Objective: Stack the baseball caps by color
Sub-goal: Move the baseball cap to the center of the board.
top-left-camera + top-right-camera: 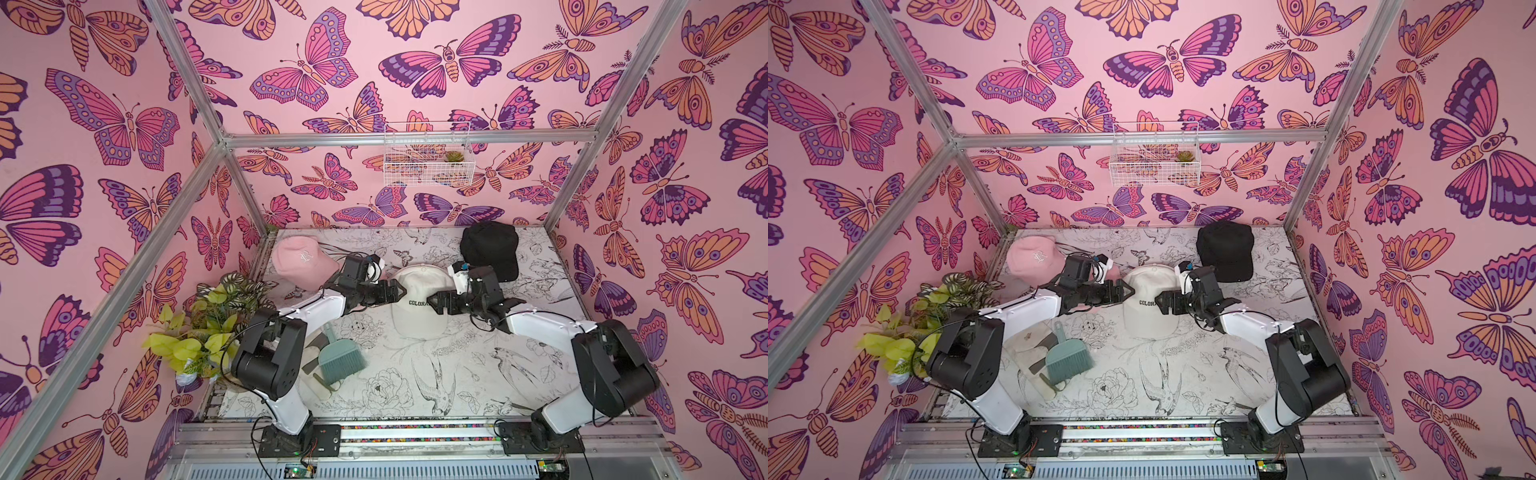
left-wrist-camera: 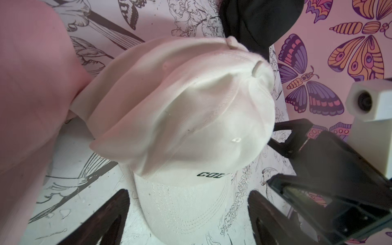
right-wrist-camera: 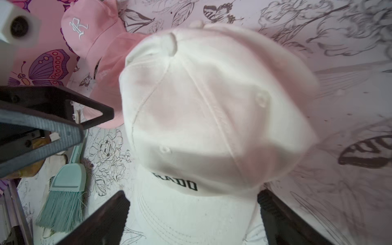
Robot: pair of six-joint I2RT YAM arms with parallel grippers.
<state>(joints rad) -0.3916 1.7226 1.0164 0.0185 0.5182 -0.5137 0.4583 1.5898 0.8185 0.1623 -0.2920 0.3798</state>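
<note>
Mid-frame in both top views, my left pincer (image 1: 398, 291) and right pincer (image 1: 433, 304) point at each other with their tips near. Each has its jaws spread wide and grips nothing. Both wrist views show my fingers (image 2: 106, 220) well apart on either side of a cream brim. I cannot tell whether they touch the fabric.

Between the pincers lies the cream cap (image 1: 417, 322), crown toward the upper frame and brim toward the lower edge. My right pincer hides the end of its black lettering. Two top buttons show in the left wrist view, so it seems to sit on a second cream one.

Left of it and higher sits the pink cap (image 1: 297, 259) with a white monogram, its brim partly hidden behind my left wrist. The black cap (image 1: 490, 249) lies upper right of the table (image 1: 478, 395), just beyond my right wrist.

Lower left, a teal brush (image 1: 343, 359) lies beside my left elbow, with a leafy plant (image 1: 208, 328) at the table's left edge. A wire basket (image 1: 428, 166) hangs on the back wall.

Both arms rise from bases at the lower edge. Their elbows bend outward and their forearms reach inward, roughly level.
</note>
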